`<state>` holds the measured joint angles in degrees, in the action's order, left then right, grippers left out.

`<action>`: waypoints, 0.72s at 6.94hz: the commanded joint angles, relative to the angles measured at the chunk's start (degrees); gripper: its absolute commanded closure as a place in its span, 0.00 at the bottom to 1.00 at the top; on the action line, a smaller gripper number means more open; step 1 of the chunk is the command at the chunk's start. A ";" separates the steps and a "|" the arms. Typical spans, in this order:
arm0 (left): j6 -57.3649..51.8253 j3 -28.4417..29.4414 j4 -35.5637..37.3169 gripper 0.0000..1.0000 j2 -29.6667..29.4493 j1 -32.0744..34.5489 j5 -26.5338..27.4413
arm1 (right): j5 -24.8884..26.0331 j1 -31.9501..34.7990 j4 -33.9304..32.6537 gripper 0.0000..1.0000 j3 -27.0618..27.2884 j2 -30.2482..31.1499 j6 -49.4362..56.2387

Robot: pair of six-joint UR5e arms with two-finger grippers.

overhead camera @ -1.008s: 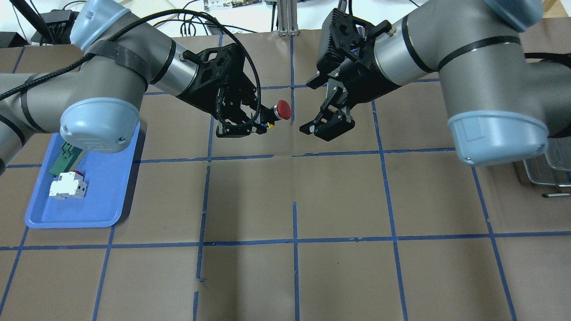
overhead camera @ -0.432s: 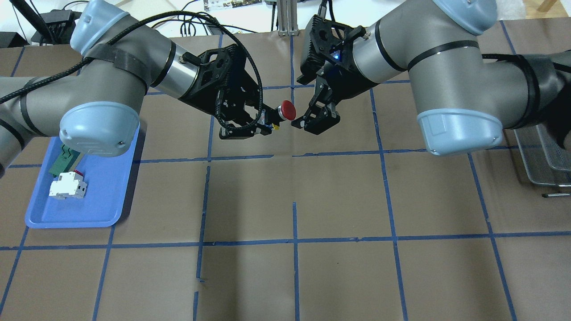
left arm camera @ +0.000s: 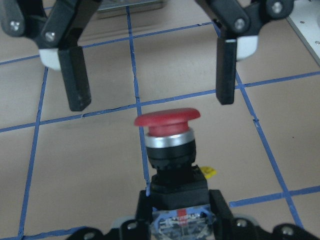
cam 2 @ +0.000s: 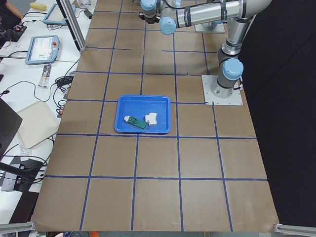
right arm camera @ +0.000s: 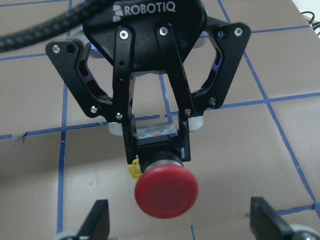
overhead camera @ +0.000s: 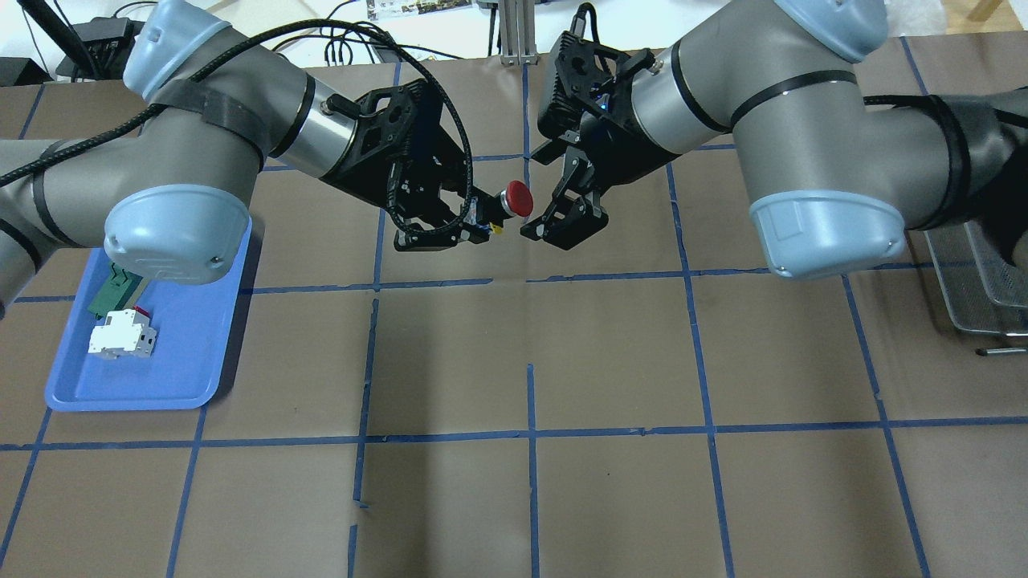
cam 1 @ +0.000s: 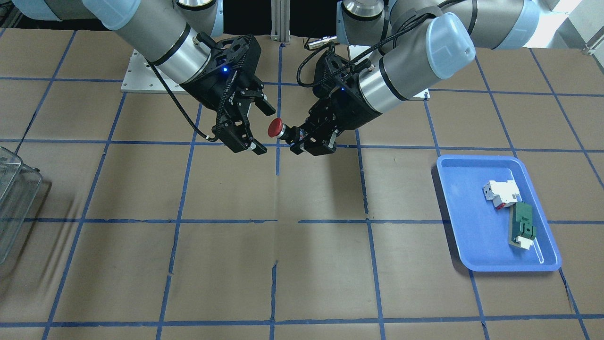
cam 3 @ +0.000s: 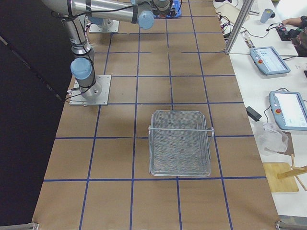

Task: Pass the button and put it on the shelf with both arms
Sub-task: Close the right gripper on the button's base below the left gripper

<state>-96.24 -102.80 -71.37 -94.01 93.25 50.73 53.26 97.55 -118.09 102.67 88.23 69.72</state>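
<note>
The button [overhead camera: 518, 197], with its red cap, black body and clear rear block, is held above the table's middle. My left gripper [overhead camera: 475, 225] is shut on its rear block, and the cap points at my right gripper [overhead camera: 546, 213]. The right gripper is open, its fingertips just in front of the cap on either side, not touching. The left wrist view shows the cap [left arm camera: 167, 118] with the right fingers [left arm camera: 75, 85] beyond it. The right wrist view shows the button [right arm camera: 166, 189] in the left gripper [right arm camera: 157, 135]. The wire shelf [cam 3: 181, 143] stands far right [overhead camera: 984, 281].
A blue tray [overhead camera: 185, 353] at the left holds a white-and-red block [overhead camera: 120, 333] and a green-and-white block [overhead camera: 112, 289], partly under the left elbow. The table is brown paper with blue tape lines. Screens and cables lie on the side benches.
My right gripper has moved left toward the button, staying open, and its fingertips are now just short of the red cap. My left gripper has barely moved and still holds the button.
</note>
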 commanded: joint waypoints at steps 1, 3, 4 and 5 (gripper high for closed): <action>0.09 -0.03 0.00 1.00 0.05 0.00 0.07 | -0.79 1.84 -0.03 0.00 -0.01 -0.16 -1.42; 0.09 -0.03 0.00 1.00 0.05 0.00 -0.02 | -0.88 3.17 -0.12 0.00 0.07 -0.77 -2.58; 0.09 -0.03 0.00 1.00 0.05 0.00 -0.02 | -1.05 3.17 -0.82 0.14 -0.01 -1.04 -2.40; 0.09 -0.03 0.00 1.00 0.05 0.00 -0.02 | -0.97 3.17 -0.74 0.53 -0.01 -0.86 -2.66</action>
<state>-96.15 -102.83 -71.37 -93.96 93.25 50.72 52.31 100.65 -118.67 102.69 87.36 67.25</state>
